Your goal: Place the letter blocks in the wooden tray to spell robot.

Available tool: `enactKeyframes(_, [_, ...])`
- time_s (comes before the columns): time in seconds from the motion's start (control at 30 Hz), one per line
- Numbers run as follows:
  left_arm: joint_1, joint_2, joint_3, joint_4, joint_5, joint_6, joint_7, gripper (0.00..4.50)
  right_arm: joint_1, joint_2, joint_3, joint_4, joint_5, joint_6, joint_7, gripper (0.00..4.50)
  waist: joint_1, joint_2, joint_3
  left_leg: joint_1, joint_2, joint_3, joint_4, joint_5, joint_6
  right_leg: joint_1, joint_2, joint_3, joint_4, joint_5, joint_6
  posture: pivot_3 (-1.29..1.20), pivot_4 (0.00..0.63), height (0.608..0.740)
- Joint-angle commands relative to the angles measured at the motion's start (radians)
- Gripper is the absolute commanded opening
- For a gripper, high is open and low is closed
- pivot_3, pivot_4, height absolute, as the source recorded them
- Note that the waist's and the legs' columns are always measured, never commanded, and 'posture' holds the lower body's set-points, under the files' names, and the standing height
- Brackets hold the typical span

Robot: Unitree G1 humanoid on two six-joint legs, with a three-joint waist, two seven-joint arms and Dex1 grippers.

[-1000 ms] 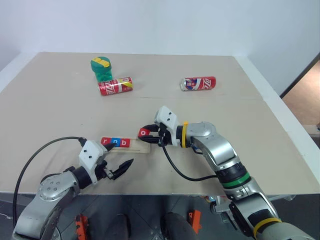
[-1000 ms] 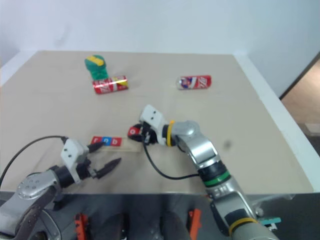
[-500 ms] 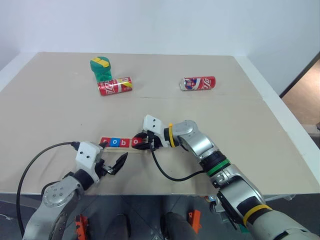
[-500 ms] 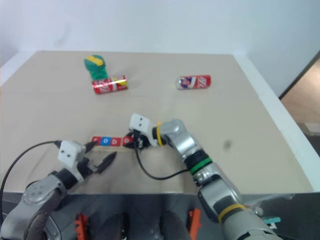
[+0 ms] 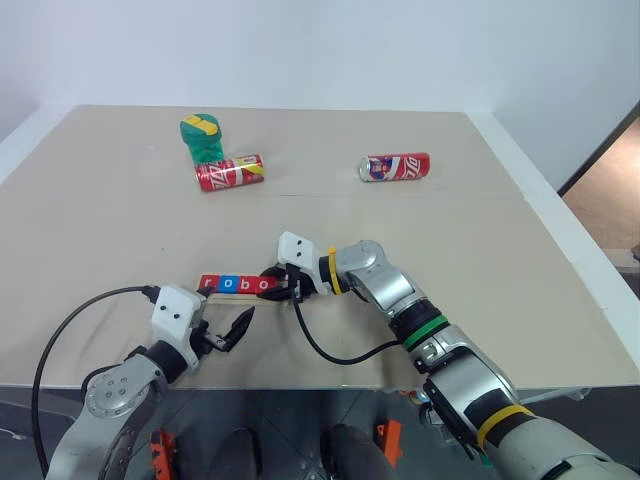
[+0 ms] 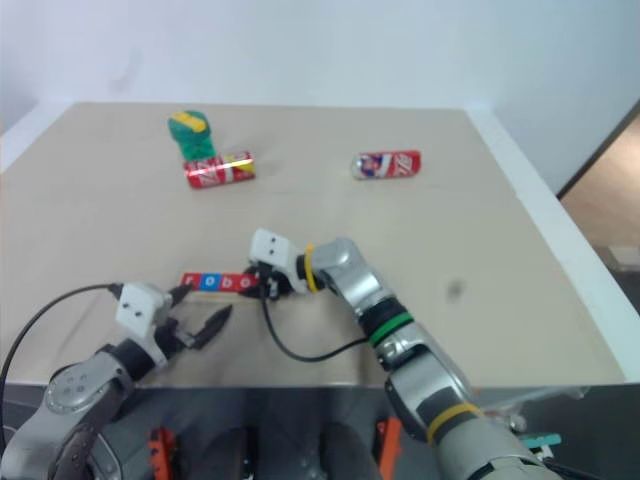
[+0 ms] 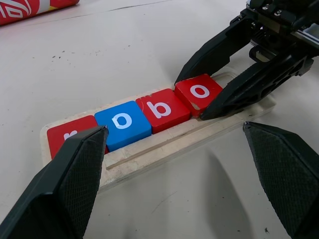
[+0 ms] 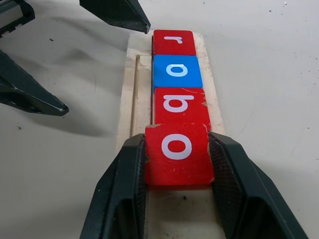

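The wooden tray [image 7: 164,144] lies near the table's front, left of centre. Its slot holds a row of letter blocks: a red r [image 8: 174,42], a blue o [image 8: 176,71] and a red b [image 8: 180,104]. My right gripper [image 8: 177,142] reaches in from the right, shut on a red o block [image 8: 176,154]. That block sits in the slot, right against the b. My left gripper [image 5: 232,325] hovers just in front of the tray's left half, open and empty. One of its fingers [image 7: 75,169] partly hides the r in the left wrist view.
Two red soda cans [image 5: 230,172] [image 5: 395,166] lie on their sides at the back of the table. A green object [image 5: 202,137] stands behind the left one. The table's front edge [image 5: 330,385] runs just in front of my left gripper.
My right gripper has carried the red o block left and down, from above the tray's right end into the slot beside the b. The left gripper has stayed in about the same place, open.
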Motion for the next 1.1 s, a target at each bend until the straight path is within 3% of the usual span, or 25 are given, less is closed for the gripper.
enactKeyframes(0.03, [-0.001, 0.003, -0.004, -0.043, 0.004, -0.002, 0.000, 4.50, -0.027, 0.009, -0.014, 0.013, -0.009, -0.010, 0.000, 1.22, 0.000, 0.000, 0.000, 0.000, 0.000, 0.000, 0.000, 0.000, 0.000, 0.000, 0.000, 0.000, 0.000, 0.000, 0.000, 0.00, 0.150, 0.740])
enactKeyframes(0.7, [0.015, 0.003, -0.011, -0.063, 0.013, -0.011, 0.004, 4.50, -0.053, 0.049, -0.044, 0.097, -0.004, -0.015, -0.025, 1.22, -0.002, 0.000, 0.000, 0.003, 0.006, 0.000, 0.000, 0.000, 0.000, 0.000, 0.006, 0.000, 0.000, 0.003, -0.005, 0.00, 0.150, 0.740])
enactKeyframes(0.73, [0.015, 0.002, -0.011, -0.063, 0.012, -0.013, 0.004, 4.50, -0.054, 0.050, -0.047, 0.100, -0.003, -0.013, -0.026, 1.72, -0.002, 0.000, 0.000, 0.003, 0.006, 0.000, 0.000, 0.000, 0.000, 0.000, 0.006, 0.000, 0.000, 0.003, -0.005, 0.00, 0.150, 0.740])
enactKeyframes(1.1, [0.009, -0.006, -0.012, -0.065, 0.012, -0.004, 0.012, 4.50, -0.044, 0.050, -0.048, 0.090, -0.005, 0.004, -0.006, 1.72, -0.002, 0.000, 0.000, 0.003, 0.006, 0.000, 0.000, 0.000, 0.000, 0.000, 0.006, 0.001, 0.000, 0.003, -0.005, 0.00, 0.150, 0.740])
